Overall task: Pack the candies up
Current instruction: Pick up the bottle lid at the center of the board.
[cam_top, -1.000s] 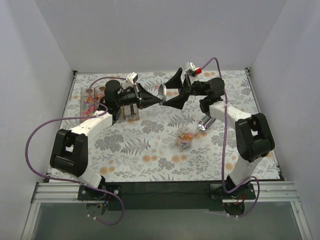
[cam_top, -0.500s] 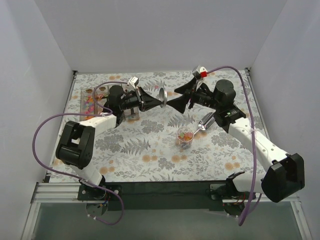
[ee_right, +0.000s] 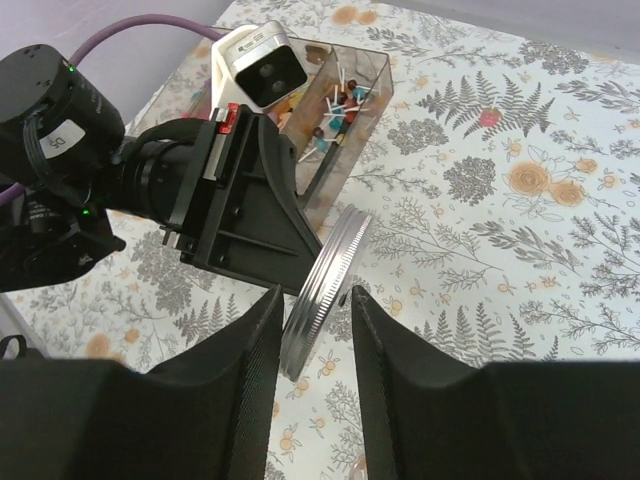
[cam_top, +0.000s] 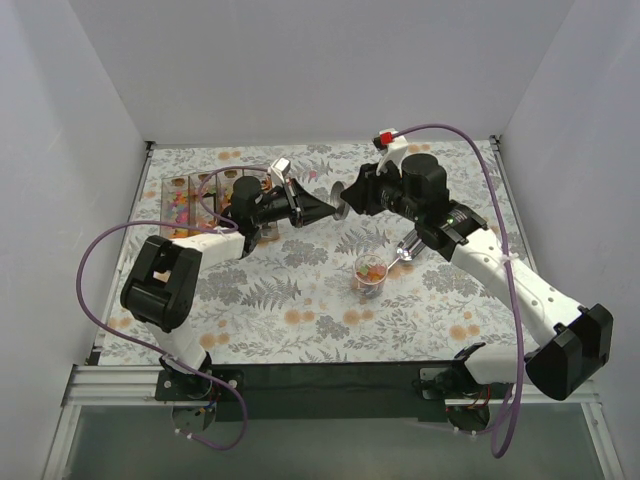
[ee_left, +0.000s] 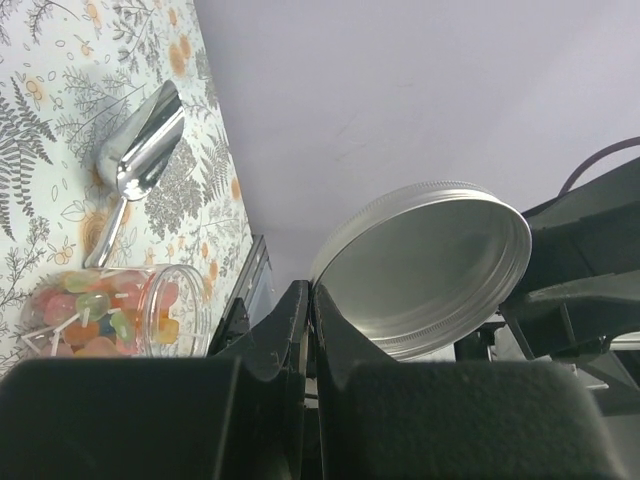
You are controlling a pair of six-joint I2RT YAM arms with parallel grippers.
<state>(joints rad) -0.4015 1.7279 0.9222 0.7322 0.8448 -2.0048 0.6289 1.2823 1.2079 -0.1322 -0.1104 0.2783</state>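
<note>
A round metal lid (cam_top: 338, 200) hangs in the air between my two arms. My left gripper (cam_top: 329, 205) is shut on the lid's (ee_left: 430, 265) rim, its fingers (ee_left: 290, 320) pressed together on the thin edge. My right gripper (ee_right: 315, 296) is open and straddles the same lid (ee_right: 325, 285), with a narrow gap on each side. The candies (cam_top: 371, 268) fill a small clear jar (ee_left: 115, 310) standing open in the middle of the table. More candies (ee_right: 335, 108) lie in a clear tray (cam_top: 185, 200) at the back left.
A metal scoop (cam_top: 410, 247) lies on the flowered cloth just right of the jar, also in the left wrist view (ee_left: 140, 150). White walls close in the table at the back and both sides. The left arm's wrist camera (ee_right: 262, 65) sits close before my right fingers.
The right gripper has moved slightly right with the lid and narrowed its wide-open jaws around it. The left arm has pushed the lid slightly to the right.
</note>
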